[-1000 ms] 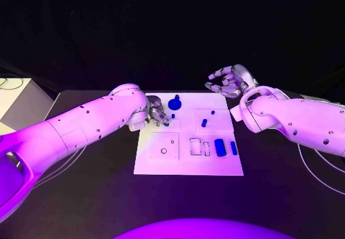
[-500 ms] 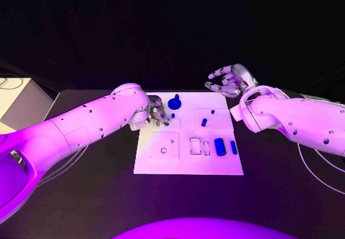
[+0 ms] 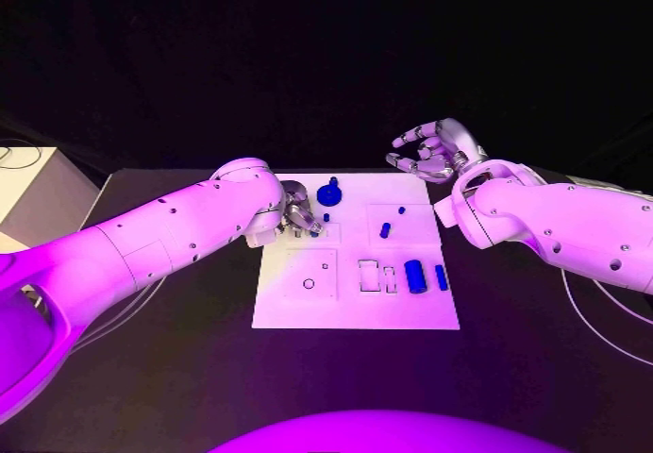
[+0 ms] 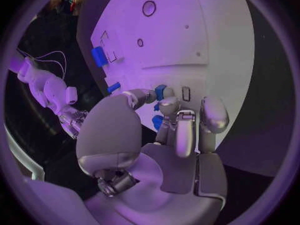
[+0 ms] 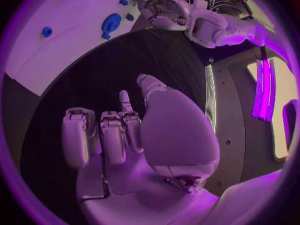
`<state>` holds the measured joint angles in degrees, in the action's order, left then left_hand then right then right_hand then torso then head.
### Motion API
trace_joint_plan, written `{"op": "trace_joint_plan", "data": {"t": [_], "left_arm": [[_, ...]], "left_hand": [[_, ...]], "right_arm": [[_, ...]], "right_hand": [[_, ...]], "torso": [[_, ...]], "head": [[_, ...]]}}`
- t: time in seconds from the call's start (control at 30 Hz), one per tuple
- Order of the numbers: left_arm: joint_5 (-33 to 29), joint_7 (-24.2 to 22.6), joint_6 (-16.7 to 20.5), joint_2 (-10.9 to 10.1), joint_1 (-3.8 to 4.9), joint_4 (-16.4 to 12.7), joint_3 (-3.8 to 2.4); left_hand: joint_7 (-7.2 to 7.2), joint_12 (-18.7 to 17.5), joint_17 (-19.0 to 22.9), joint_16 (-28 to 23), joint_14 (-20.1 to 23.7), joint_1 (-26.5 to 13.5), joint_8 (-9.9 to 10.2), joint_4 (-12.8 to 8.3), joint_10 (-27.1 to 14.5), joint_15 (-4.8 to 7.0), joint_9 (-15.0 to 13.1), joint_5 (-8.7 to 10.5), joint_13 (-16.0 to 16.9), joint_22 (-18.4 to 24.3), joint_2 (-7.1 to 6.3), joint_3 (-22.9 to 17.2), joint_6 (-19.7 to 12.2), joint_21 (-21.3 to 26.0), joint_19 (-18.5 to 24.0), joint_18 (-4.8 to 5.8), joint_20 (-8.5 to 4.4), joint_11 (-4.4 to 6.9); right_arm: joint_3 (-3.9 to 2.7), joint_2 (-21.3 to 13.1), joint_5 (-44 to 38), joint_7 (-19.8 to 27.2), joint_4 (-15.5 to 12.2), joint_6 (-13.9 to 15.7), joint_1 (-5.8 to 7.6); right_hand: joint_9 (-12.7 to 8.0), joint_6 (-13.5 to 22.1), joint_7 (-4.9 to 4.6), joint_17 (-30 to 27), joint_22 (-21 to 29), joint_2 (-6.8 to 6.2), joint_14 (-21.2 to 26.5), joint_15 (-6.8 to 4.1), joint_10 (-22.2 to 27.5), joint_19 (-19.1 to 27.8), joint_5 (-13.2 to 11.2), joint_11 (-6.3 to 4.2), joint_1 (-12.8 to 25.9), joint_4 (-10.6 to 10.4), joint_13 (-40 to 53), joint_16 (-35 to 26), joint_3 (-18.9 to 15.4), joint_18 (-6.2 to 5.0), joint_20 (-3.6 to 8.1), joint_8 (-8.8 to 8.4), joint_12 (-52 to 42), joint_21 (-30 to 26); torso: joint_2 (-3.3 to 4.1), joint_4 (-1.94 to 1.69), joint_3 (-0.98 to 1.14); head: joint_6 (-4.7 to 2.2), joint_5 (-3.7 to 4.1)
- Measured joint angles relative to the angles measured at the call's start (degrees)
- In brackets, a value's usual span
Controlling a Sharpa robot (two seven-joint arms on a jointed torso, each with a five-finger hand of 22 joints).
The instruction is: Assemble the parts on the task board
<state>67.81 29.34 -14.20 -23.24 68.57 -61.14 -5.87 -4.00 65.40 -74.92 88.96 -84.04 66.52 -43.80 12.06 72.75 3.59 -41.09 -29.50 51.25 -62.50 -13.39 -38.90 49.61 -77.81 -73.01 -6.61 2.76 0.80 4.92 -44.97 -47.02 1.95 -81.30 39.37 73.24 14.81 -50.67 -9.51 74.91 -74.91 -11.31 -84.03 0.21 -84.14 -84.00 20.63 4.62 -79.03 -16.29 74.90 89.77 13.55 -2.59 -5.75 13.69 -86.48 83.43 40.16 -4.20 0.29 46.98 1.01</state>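
The white task board [image 3: 357, 307] lies mid-table. My left hand [image 3: 299, 219] hovers low over its far left part; in the left wrist view the thumb and a fingertip [image 4: 169, 105] pinch a small blue part [image 4: 160, 91], with another blue bit [image 4: 157, 121] just beneath. A round blue part [image 3: 329, 195] sits beside that hand. Small blue pegs [image 3: 385, 229] stand mid-board, and two blue blocks [image 3: 415, 276] lie at the right side. My right hand [image 3: 436, 151] hangs in the air beyond the board's far right corner, fingers apart, holding nothing.
A white box [image 3: 34, 193] stands off the table's left edge. Black table [image 3: 163, 359] surrounds the board. The board's near half carries outlined recesses [image 3: 370, 276] and a small ring [image 3: 309, 284]. Cables [image 3: 599, 330] trail by the right arm.
My right hand has stayed in place, away from the board. The left hand stays over the same far left spot, its fingers barely shifting.
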Motion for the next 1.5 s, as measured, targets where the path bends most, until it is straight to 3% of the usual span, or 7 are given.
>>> {"op": "trace_joint_plan", "data": {"t": [0.33,0.57,0.9,1.07,1.13,1.5], "left_arm": [[0.06,-0.02,0.67,0.15,-0.02,0.22,0.04],[0.18,-0.07,1.22,0.04,-0.01,0.18,0.01],[0.37,-0.08,1.37,-0.62,-0.26,-0.58,0.06],[0.42,-0.05,1.34,-0.97,-0.48,-1.11,0.14],[0.45,-0.04,1.34,-1.14,-0.5,-1.36,0.14],[0.58,0.03,1.36,-2.16,-0.67,-2.67,0.07]], "left_hand": [[0.65,0.0,0.0,0.22,0.09,-1.22,-0.11,-2.71,0.81,0.51,-1.65,1.0,0.12,0.61,0.77,2.71,-0.46,0.71,-0.4,-0.01,-0.4,0.43],[1.43,0.0,0.0,0.22,0.09,-1.66,2.11,-4.83,0.91,0.52,-1.2,2.51,0.48,0.86,1.2,4.86,0.3,1.09,-0.61,-0.01,-0.61,0.53],[1.72,0.0,0.0,0.22,0.09,-2.33,3.56,0.64,0.65,0.51,-1.24,2.98,1.03,0.89,0.52,11.22,1.32,1.33,-0.61,0.0,-0.61,0.31],[1.57,0.0,0.0,0.22,0.09,-2.32,3.85,3.81,0.65,0.51,-1.56,7.36,1.2,0.89,0.52,13.42,1.54,1.33,-0.83,-0.01,-0.38,0.31],[1.45,0.18,0.0,0.22,0.09,-2.33,4.22,4.7,0.65,0.51,-1.68,10.27,1.28,0.89,0.53,14.36,1.82,1.33,-0.81,0.0,-0.4,0.31],[1.24,0.5,0.0,0.22,0.09,-5.55,4.54,4.83,0.65,0.51,-2.43,21.67,1.58,0.84,2.38,19.26,2.02,1.54,-0.81,-0.01,-0.4,0.31]], "right_arm": [[0.0,0.0,0.01,0.04,0.03,0.0,0.0],[-0.01,-0.04,0.02,0.06,0.03,0.0,-0.03],[-0.01,-0.18,0.05,0.09,0.01,0.01,-0.07],[-0.01,-0.22,0.07,0.11,0.0,0.01,-0.1],[0.0,-0.23,0.09,0.12,0.0,0.01,-0.12],[0.0,-0.3,0.16,0.17,0.01,0.05,-0.16]], "right_hand": [[0.0,0.0,0.0,0.0,0.01,0.0,0.0,0.0,0.0,0.0,0.0,0.0,0.0,0.0,0.0,0.0,0.0,0.0,0.0,0.0,0.0,0.0],[0.0,0.0,0.0,0.0,0.01,0.0,0.0,0.0,0.0,0.0,0.0,0.0,0.0,-0.15,0.0,0.0,0.15,0.0,0.0,0.0,0.0,0.0],[0.0,0.0,0.0,0.0,-0.03,0.0,0.0,0.0,0.0,0.0,0.0,0.0,0.0,-0.15,0.0,0.0,0.15,0.0,0.0,0.0,0.0,-0.23],[0.0,0.0,0.0,0.0,-0.03,0.0,0.0,0.0,0.0,0.0,0.0,0.0,0.0,-0.15,0.0,0.0,0.15,0.0,0.0,0.0,0.0,-0.23],[0.0,0.0,0.0,0.0,-0.03,0.0,0.0,0.0,0.0,0.0,0.0,0.0,0.0,-0.15,0.0,0.0,0.15,0.0,0.0,0.0,0.0,-0.23],[0.0,-0.01,0.01,0.0,-0.02,0.0,0.0,0.0,0.0,0.0,0.0,0.0,0.0,-0.15,0.0,0.0,0.15,0.0,0.0,-0.01,0.22,-0.23]], "torso": [[-0.03,0.03,-0.03],[-0.05,-0.02,-0.05],[-0.08,-0.01,-0.08],[-0.06,0.02,-0.07],[-0.05,0.02,-0.06],[-0.05,0.0,-0.07]], "head": [[-0.04,0.11],[-0.12,0.15],[-0.2,0.16],[-0.34,0.16],[-0.38,0.16],[-0.63,0.25]]}}
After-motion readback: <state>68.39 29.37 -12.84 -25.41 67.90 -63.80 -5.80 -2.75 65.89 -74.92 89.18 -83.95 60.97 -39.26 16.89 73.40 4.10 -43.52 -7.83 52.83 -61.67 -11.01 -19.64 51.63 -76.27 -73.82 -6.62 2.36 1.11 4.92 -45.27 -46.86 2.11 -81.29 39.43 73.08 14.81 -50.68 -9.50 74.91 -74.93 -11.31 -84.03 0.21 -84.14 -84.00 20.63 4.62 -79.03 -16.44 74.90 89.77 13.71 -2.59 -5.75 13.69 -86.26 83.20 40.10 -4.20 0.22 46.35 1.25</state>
